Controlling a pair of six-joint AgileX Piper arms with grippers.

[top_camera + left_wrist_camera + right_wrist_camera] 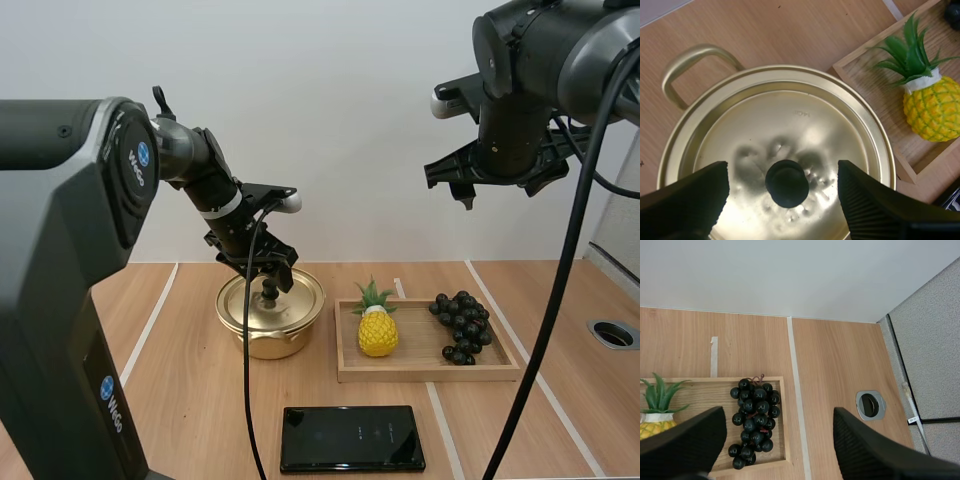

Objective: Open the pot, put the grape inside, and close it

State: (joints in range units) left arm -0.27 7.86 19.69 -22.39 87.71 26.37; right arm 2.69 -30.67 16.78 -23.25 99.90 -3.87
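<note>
**Left gripper open over the lid knob; grapes in the tray**

I held the left gripper (270, 280) low over the gold pot (268, 335), which stood on the table (180, 400) with its lid (790, 120) in place. In the left wrist view its fingers (695, 197) stood apart, one on either side of the black knob (786, 183), with a gap showing on both sides. The bunch of grapes (462, 325) lay at the right end of the wooden tray (430, 372), which sat just to the right of the pot. A toy pineapple (377, 330) stood at the tray's left end. I kept the right gripper (497, 178) high above the tray, spread wide and holding nothing, with the grapes below it in the right wrist view. A flat black slab (352, 438) lay on the table in front of the tray.
</note>
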